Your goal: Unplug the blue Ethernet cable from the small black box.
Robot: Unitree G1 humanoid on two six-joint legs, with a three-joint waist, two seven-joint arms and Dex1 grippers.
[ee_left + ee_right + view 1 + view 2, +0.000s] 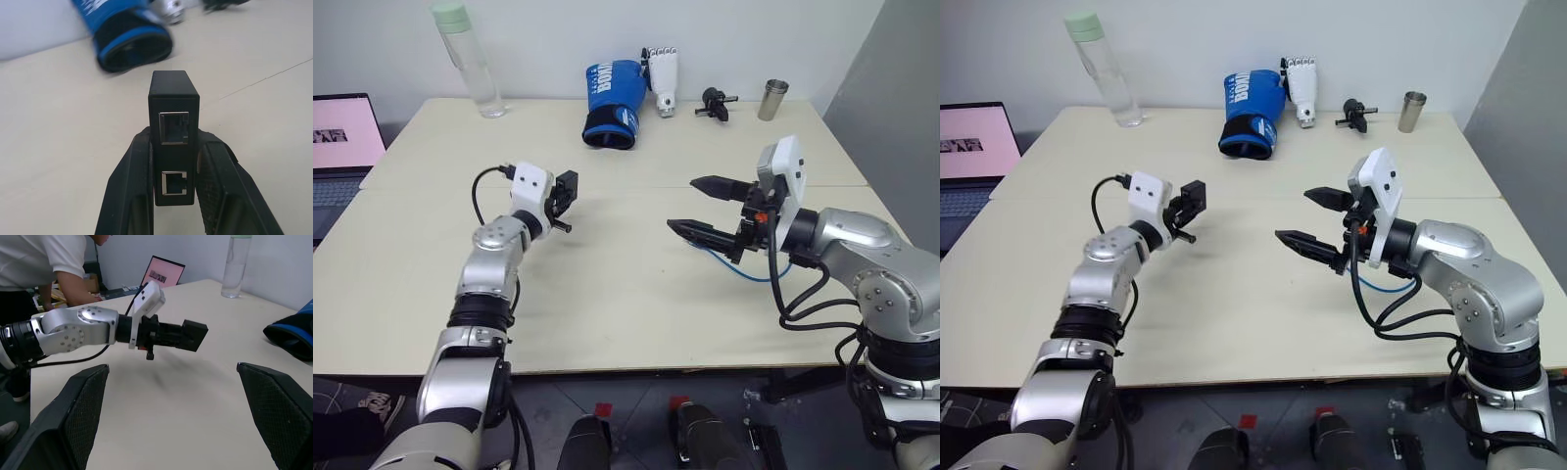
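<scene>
My left gripper (565,203) is shut on the small black box (568,185), holding it level above the table's left half. In the left wrist view the box (173,95) stands between the two fingers (131,196) and shows two sockets, both empty. My right gripper (683,204) hangs open over the table's right half, pointing toward the box, with nothing between its fingers. The box (193,335) also shows ahead in the right wrist view. A stretch of the blue Ethernet cable (745,275) lies on the table under my right hand, apart from the box.
Along the table's far edge stand a blue boxing glove (615,103), a white robotic hand (663,78), a black knobbed gadget (715,103), a metal cup (772,99) and a clear bottle (470,59). A laptop (337,147) sits far left. A person (49,259) stands on the near side of it.
</scene>
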